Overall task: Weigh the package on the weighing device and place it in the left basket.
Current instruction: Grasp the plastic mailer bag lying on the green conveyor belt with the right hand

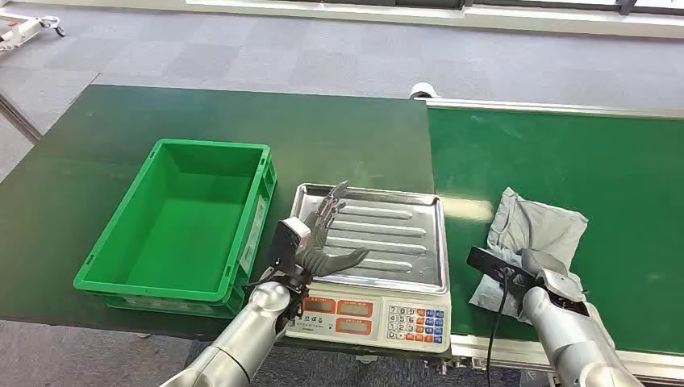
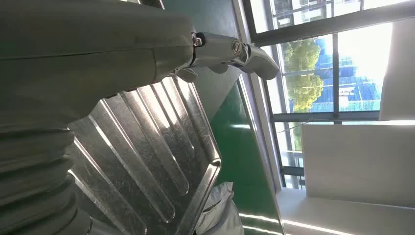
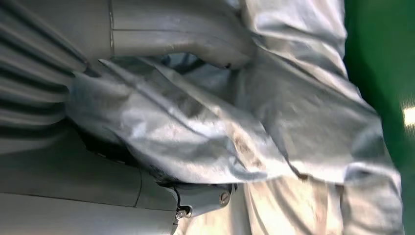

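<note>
**On the belt, right hand wrapped around the grey package**

Down at the right edge of the scene, the right hand (image 1: 539,270) is on the grey package (image 1: 532,234), which lies crumpled on the green conveyor belt (image 1: 565,153) just beside the scale. From the right wrist view, the thumb and fingers (image 3: 195,29) close around a bunched fold of the package (image 3: 274,117) — that hand has a grip on it, and the bag is not lifted clear of the belt as far as can be seen.

Over to the left hand (image 1: 323,242): it hovers above the steel pan (image 1: 403,234) of the weighing device (image 1: 379,310), fingers spread, holding nothing. The left wrist view shows the ribbed pan (image 2: 147,161) with no load on it.

Left of the scale sits the green basket (image 1: 121,242) on the dark green table (image 1: 81,145), nothing inside it.
</note>
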